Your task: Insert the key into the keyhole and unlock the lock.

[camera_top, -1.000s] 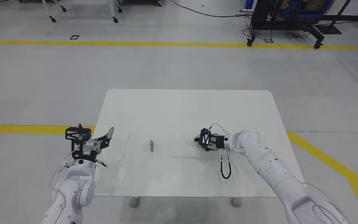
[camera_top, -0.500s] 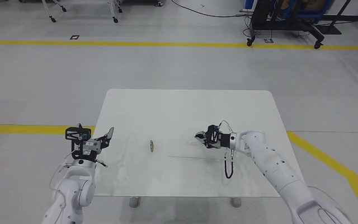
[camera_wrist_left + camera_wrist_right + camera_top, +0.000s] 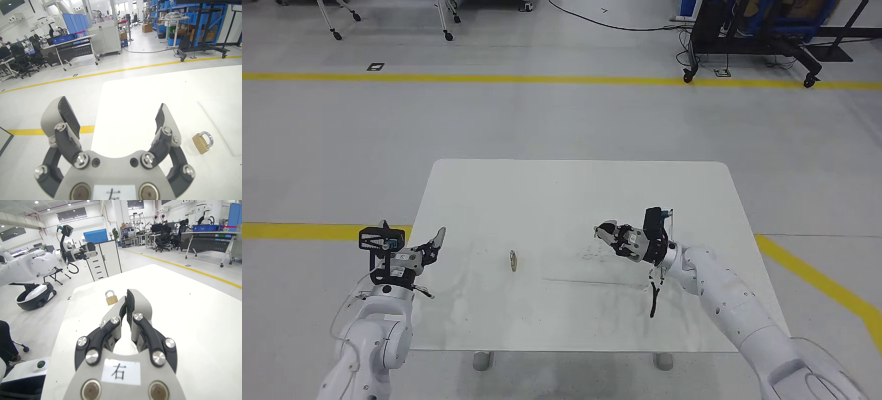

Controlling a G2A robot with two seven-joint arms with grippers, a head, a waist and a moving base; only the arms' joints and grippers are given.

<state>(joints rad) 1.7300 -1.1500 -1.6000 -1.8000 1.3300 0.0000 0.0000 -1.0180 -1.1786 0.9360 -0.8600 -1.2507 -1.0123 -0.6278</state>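
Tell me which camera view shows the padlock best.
The left wrist view: the padlock appears largest there, with brass body and silver shackle both distinct. The right wrist view shows it smaller and farther off; the top view shows a tiny brownish speck.

The lock (image 3: 200,144) has a golden-brass body and a silver shackle, and the table (image 3: 572,195) is plain white
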